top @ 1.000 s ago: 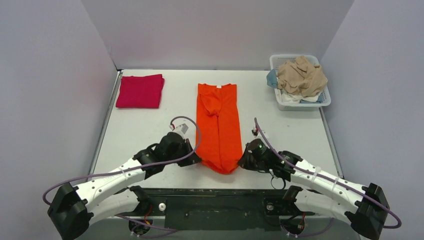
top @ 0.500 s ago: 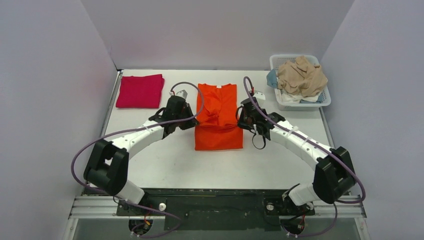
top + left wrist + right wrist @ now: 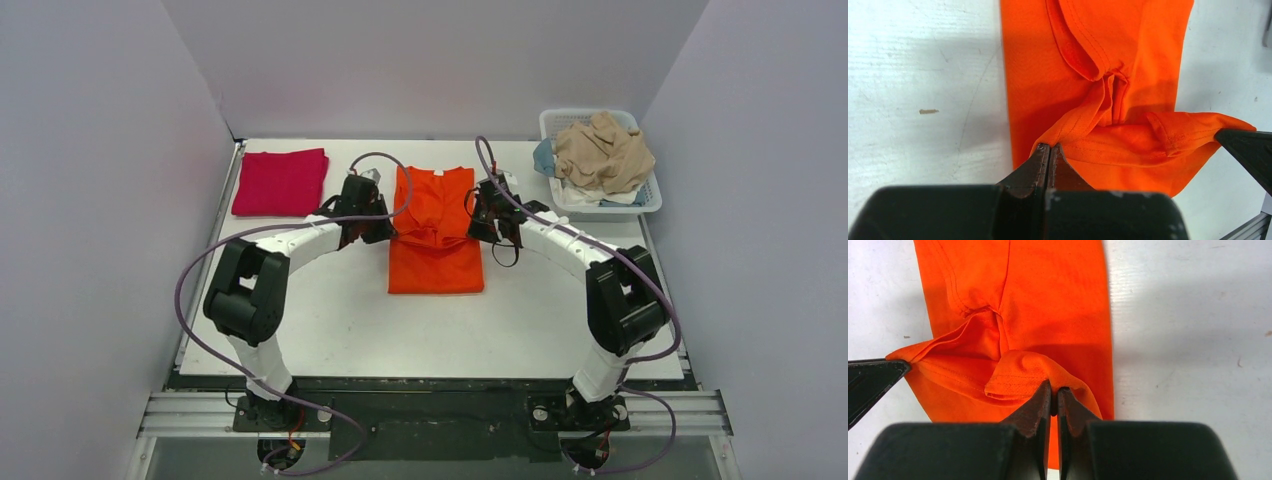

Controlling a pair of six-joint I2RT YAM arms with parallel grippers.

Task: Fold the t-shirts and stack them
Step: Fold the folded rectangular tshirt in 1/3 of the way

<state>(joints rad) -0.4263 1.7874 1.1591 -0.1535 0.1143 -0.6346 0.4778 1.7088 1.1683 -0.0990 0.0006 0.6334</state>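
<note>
An orange t-shirt [image 3: 436, 250] lies mid-table, narrow and folded partway over itself. My left gripper [image 3: 385, 232] is shut on the left corner of its lifted hem, seen in the left wrist view [image 3: 1049, 146] pinching orange cloth [image 3: 1128, 140]. My right gripper [image 3: 478, 228] is shut on the right corner of the same hem, seen in the right wrist view [image 3: 1054, 385] with the shirt [image 3: 1048, 300] spread beneath. Both hold the hem over the shirt's middle. A folded crimson t-shirt [image 3: 281, 182] lies at the far left.
A white basket [image 3: 652, 200] at the far right holds a beige garment [image 3: 603, 152] and other crumpled clothes. Grey walls close in the table on three sides. The table's white surface [image 3: 330, 320] runs in front of the shirt.
Both grippers have carried the shirt's near hem away from the front edge toward the collar, folding the long shirt over itself. The arms have stretched out far over the table.
</note>
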